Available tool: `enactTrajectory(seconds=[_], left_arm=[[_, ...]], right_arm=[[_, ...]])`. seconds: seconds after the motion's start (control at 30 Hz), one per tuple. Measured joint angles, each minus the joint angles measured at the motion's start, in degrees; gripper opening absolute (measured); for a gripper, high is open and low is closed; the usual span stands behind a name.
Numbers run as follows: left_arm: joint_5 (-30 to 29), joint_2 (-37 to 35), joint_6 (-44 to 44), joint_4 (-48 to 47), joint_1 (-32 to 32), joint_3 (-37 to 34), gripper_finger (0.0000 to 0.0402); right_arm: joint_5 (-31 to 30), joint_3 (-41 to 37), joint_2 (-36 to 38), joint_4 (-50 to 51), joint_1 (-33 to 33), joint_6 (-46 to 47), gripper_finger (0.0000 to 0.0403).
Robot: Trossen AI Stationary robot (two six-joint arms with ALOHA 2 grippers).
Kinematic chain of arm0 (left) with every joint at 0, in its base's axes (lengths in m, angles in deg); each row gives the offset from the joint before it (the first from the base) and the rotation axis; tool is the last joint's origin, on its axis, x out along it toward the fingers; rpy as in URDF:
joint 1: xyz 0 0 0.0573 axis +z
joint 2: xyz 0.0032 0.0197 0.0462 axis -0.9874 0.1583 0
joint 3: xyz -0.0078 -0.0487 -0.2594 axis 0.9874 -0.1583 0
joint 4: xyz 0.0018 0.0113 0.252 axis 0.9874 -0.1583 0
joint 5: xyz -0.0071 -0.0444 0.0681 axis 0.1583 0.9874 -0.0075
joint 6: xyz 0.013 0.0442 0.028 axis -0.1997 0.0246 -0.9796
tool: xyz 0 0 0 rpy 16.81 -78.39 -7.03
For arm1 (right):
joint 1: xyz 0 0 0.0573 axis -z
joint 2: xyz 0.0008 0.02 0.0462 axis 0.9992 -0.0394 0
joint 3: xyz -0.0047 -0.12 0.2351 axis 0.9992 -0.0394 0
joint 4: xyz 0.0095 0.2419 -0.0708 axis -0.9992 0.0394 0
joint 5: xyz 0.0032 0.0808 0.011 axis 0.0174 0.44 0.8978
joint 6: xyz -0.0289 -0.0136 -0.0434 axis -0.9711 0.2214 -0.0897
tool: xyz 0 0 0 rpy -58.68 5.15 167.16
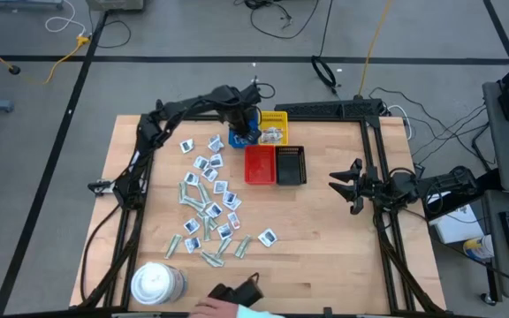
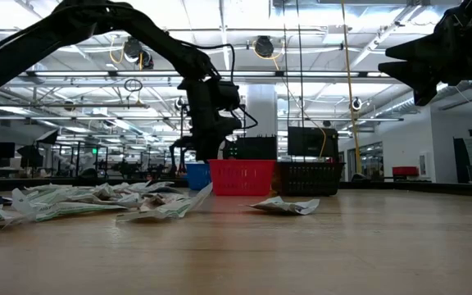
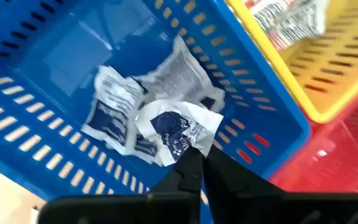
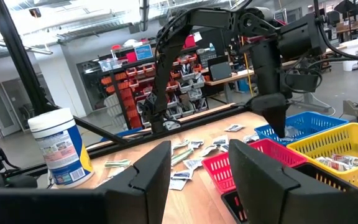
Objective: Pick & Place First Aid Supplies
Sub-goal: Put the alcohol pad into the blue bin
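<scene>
The high view lays out the whole bench: the left hand sits over the blue tray at about 12 o'clock, the packets lie scattered from centre toward 8 o'clock, a white tub stands near 7 o'clock, and the right hand hangs clear at 3 o'clock. Yellow tray, red tray and black tray cluster beside the blue one. At 6 o'clock a person's hand shows, cut off by the edge.

The left wrist view looks inside the blue tray: three packets lie there, and the left hand, fingers pressed together, pinches the corner of a white packet with a blue mark. Whether that packet rests on the others cannot be told. The yellow tray holds more wrapped items, cropped.

The low view hides the tray contents behind their walls; it shows the left hand dipped at the blue tray and the heap of packets in front.

The right wrist view shows the right hand with fingers spread and nothing between them, the tub beyond.
</scene>
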Motion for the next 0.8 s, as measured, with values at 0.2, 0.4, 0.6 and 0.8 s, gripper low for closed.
enactTrajectory(seconds=[0.2,0.4,0.6,0.8], left_arm=[[1.50,-0.07,-1.42,0.05,-0.11,0.00,0.0098],[1.60,-1.32,-0.43,0.46,-0.05,0.15,0.0189],[1.43,-4.63,1.40,0.38,0.22,0.79,0.0239],[-0.29,-6.45,-0.04,-6.14,-0.86,0.79,0.0247]], right_arm=[[-0.01,0.04,-0.01,0.00,0.00,0.00,0.0155],[0.00,0.02,-0.01,0.00,0.00,-0.01,0.0155],[0.02,0.02,-0.01,-0.01,0.00,-0.01,0.0155],[0.07,0.02,-0.01,0.01,0.01,-0.01,0.0155]])
